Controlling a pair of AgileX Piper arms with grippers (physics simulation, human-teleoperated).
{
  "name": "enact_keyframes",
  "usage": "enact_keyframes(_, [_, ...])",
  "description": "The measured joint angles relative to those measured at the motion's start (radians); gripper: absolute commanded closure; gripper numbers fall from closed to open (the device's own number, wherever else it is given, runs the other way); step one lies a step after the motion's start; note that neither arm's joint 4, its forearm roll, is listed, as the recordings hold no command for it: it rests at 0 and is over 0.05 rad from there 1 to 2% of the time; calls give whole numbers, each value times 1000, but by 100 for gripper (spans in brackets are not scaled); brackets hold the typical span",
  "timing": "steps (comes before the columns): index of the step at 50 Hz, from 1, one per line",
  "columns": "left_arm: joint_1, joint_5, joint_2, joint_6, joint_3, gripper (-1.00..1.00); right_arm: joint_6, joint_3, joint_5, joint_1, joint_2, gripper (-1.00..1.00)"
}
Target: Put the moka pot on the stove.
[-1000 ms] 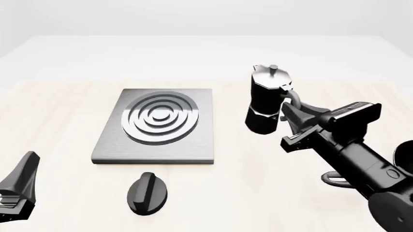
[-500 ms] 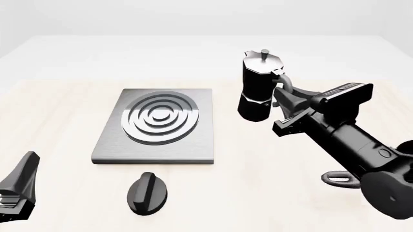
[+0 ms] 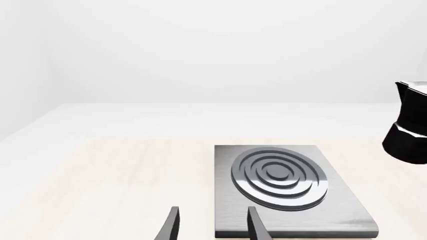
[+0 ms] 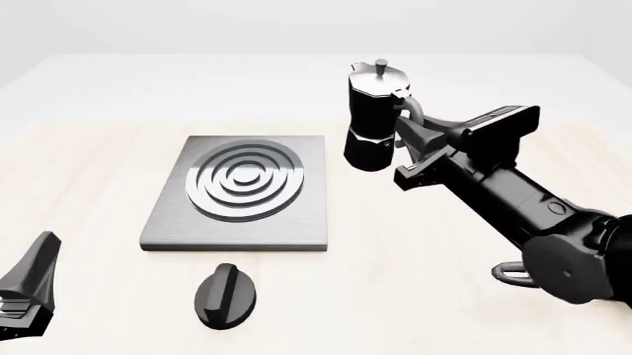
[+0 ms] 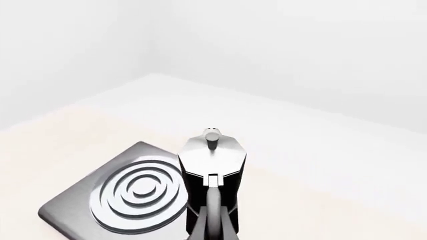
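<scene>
Your moka pot hangs upright in the air, off the table and just right of the stove, with your right gripper closed on its curved side handle. The stove lies flat on the pale wood-grain table, with a black oval knob just in front of it on your side. Your left gripper waits low at the near left corner, its fingers parted around nothing, and behind the table you have only plain white floor and wall.

Left wrist view: moka pot cut by frame edge, only one side visible, handle and knob out of shot. Right wrist view: pot base and right end effector cropped by frame edge, so grip on handle can't be seen. Front view: left end effector partly cut off at corner, opening unclear.
</scene>
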Motion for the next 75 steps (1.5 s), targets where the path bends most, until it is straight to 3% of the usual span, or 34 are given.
enact_keyframes(38, [0, 0, 0, 0, 0, -100, 11, -147, -88, 45, 208, 100])
enact_keyframes(75, [0, 0, 0, 0, 0, -100, 12, -274, -115, 99, 352, 100])
